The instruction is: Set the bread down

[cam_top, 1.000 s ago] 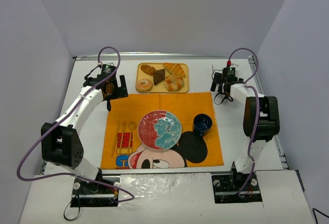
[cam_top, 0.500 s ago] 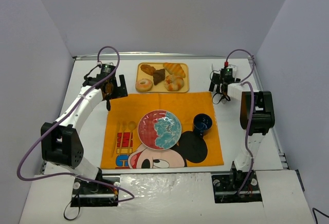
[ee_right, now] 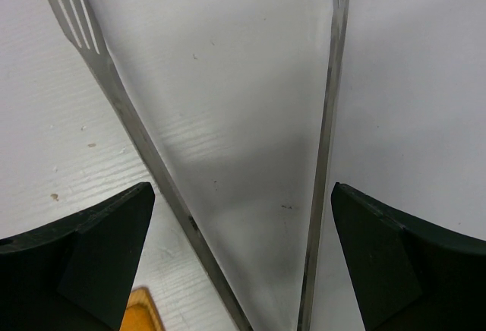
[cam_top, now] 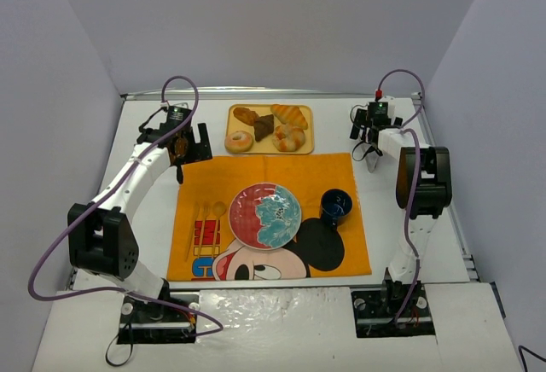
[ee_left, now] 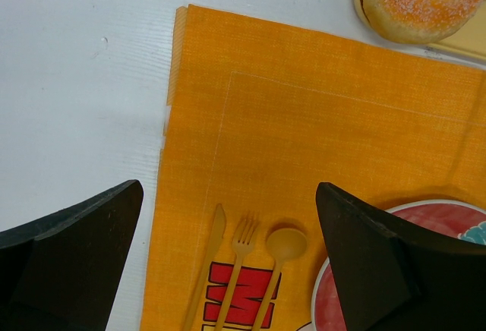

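Note:
The bread (cam_top: 290, 138), a knotted pale golden bun, lies at the right front of the wooden tray (cam_top: 308, 146). Neither gripper is near it. My left gripper (cam_top: 181, 155) hovers over the far left corner of the orange mat (cam_top: 281, 171), and in its wrist view the gripper (ee_left: 228, 190) is open and empty. My right gripper (cam_top: 368, 143) is right of the tray. In the right wrist view the gripper (ee_right: 241, 193) is open, with metal tongs (ee_right: 325, 156) lying on the white table between its fingers, one arm close to each fingertip.
The tray also holds a sugared ring donut (cam_top: 239, 141), a croissant (cam_top: 290, 115) and dark pastries (cam_top: 258, 122). On the mat sit a red and blue plate (cam_top: 264, 216), a dark blue cup (cam_top: 335, 205) and yellow cutlery (ee_left: 247, 270). The donut (ee_left: 421, 1) shows in the left wrist view.
The right arm's upper link has swung more upright and its wrist has shifted slightly toward the far edge. The left arm and the pastries have not moved.

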Available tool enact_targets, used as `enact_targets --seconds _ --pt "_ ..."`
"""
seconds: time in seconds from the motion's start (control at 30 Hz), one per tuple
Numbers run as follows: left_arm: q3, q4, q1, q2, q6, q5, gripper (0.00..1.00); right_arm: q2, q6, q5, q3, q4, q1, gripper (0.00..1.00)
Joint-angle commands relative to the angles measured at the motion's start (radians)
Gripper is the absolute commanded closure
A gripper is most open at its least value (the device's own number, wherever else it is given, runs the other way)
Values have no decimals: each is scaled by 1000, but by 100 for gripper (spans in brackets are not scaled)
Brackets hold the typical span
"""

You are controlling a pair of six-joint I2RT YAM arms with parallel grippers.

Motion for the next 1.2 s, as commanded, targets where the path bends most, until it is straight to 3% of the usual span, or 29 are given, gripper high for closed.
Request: enact_targets --seconds 0.0,1.0,1.17 --pt "17 41 11 -24 17 -7 3 15 9 29 62 -14 -10 0" --pt "-1 39 12 -35 21 -24 3 87 51 -13 98 -66 -35 0" --pt "-3 38 12 -31 19 -26 3 90 70 -25 86 -69 -33 13"
